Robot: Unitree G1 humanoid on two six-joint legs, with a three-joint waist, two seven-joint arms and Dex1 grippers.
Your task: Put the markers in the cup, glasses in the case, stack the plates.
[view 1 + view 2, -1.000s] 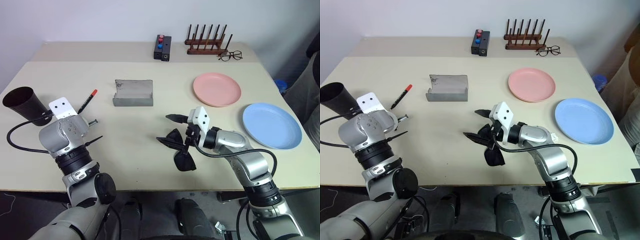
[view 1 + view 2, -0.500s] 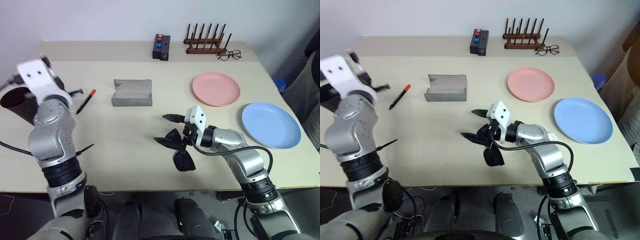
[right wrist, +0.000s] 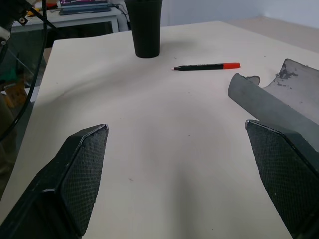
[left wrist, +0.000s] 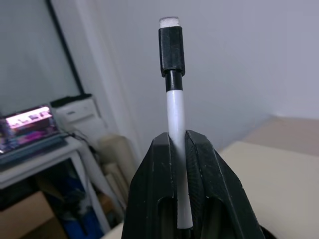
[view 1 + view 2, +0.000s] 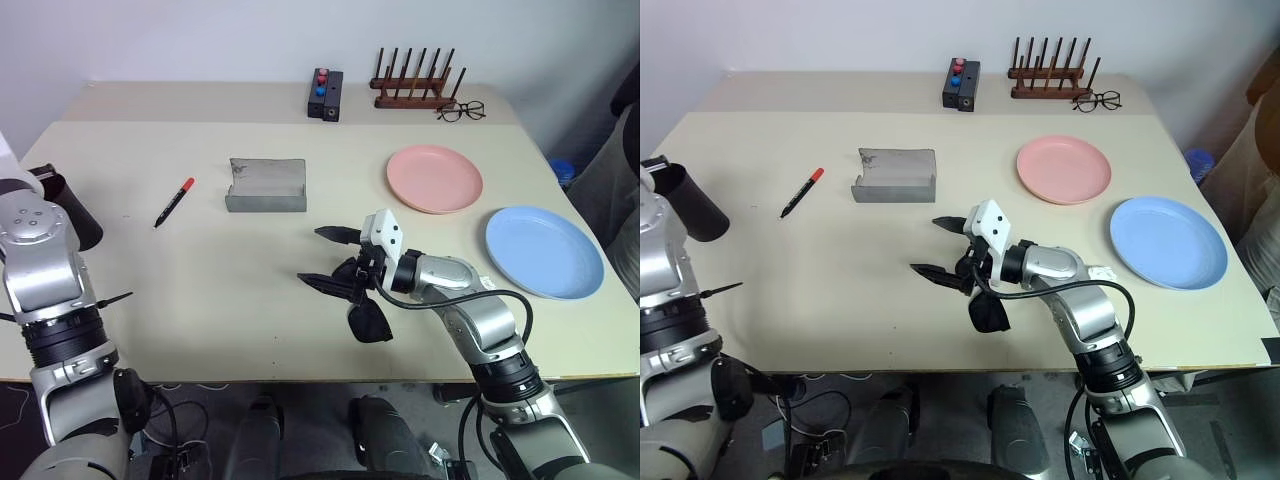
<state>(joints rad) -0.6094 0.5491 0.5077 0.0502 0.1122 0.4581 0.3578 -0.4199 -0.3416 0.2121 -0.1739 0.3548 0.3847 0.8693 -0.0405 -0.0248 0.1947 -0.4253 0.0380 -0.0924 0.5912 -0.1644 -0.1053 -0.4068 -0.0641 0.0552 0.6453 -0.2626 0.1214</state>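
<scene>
My left gripper (image 4: 178,137) is shut on the white-bodied marker (image 4: 174,107), whose black cap stands up above the fingers. The dark cup (image 5: 78,218) stands at the table's left edge, partly behind my left arm. The red-capped marker (image 5: 173,202) lies between the cup and the open grey case (image 5: 266,185). At mid-table my right gripper (image 5: 326,259) is open and points left, with nothing between its fingers. The black glasses (image 5: 370,320) lie under its wrist. On the right sit the pink plate (image 5: 434,178) and the blue plate (image 5: 544,250), apart from each other.
A black box with red and blue buttons (image 5: 326,95), a wooden peg rack (image 5: 412,88) and clear-lensed spectacles (image 5: 460,110) sit along the far edge. Beyond the table's left side stands a desk with a lit screen (image 4: 30,119).
My left arm has risen and swung out to the left with the white marker in its grip. The right gripper has stayed open over the glasses.
</scene>
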